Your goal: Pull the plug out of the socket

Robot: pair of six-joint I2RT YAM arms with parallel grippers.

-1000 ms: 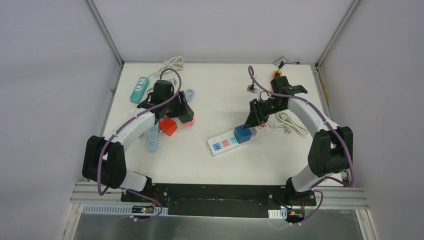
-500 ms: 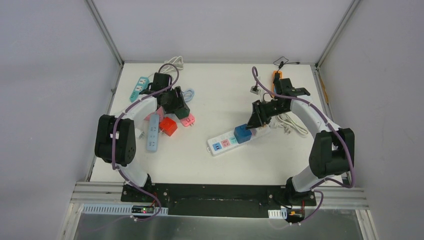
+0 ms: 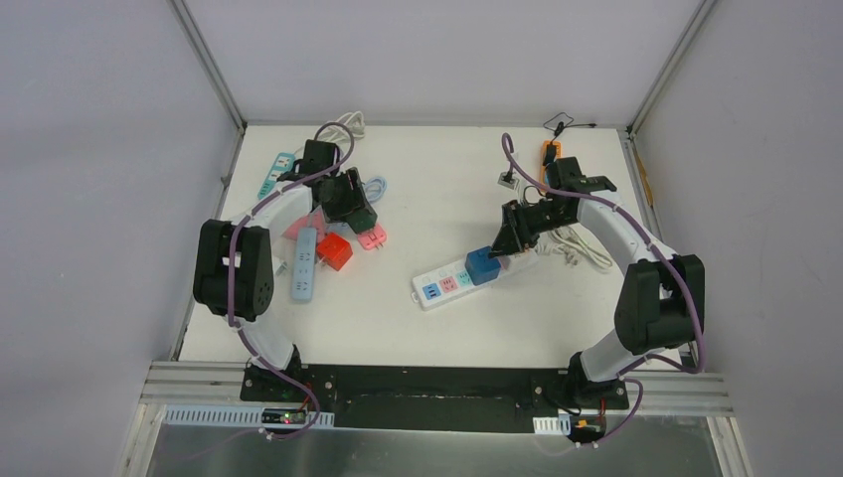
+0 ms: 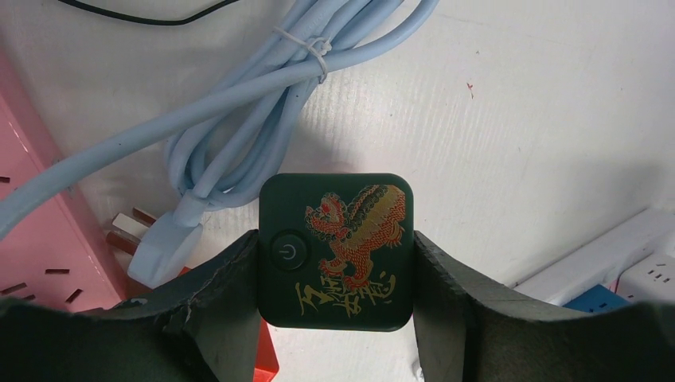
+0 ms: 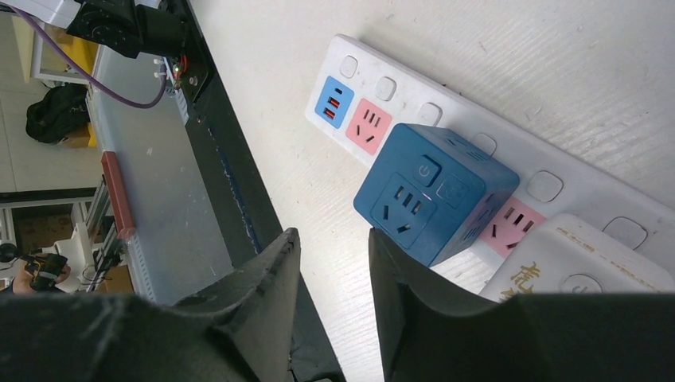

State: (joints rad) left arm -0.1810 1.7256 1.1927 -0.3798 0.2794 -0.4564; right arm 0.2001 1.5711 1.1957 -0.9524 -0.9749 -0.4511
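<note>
**Left arm holding a dragon-marked adapter; right arm over the white strip**

The left wrist view shows the task's plug, a dark green adapter (image 4: 336, 251), square with rounded corners and a matt face. It carries a red-and-gold dragon emblem, gold brush-style characters too stylised to read, and a round button with a power symbol. The left gripper (image 4: 334, 247) is clamped on its two opposite sides. The adapter is held over the bare white table (image 4: 517, 119), just beside a coiled light blue cable (image 4: 263, 87) that is bound by a white tie (image 4: 314, 48). It is apart from the pink power strip (image 4: 40, 231) at the left edge of the view.

In the top view the adapter shows at the left gripper's fingertips. That view also shows a red cube (image 3: 335, 251) and a small pink block (image 3: 371, 237) against the adapter's underside.

The right wrist view shows the right gripper (image 5: 333, 239) with its fingers parted by a narrow gap and nothing between them. It is above the glossy white power strip (image 5: 458, 119). A blue cube socket (image 5: 434, 199) with a power-symbol button is plugged into this strip. Beside the cube sits a cream adapter (image 5: 573, 270) with gold characters, which are cropped and unreadable. A blue USB module (image 5: 335, 102) and a pink outlet (image 5: 372, 127) sit at the strip's end.

From above, the right gripper (image 3: 509, 231) is over the strip's far end, well apart from the left arm.
</note>
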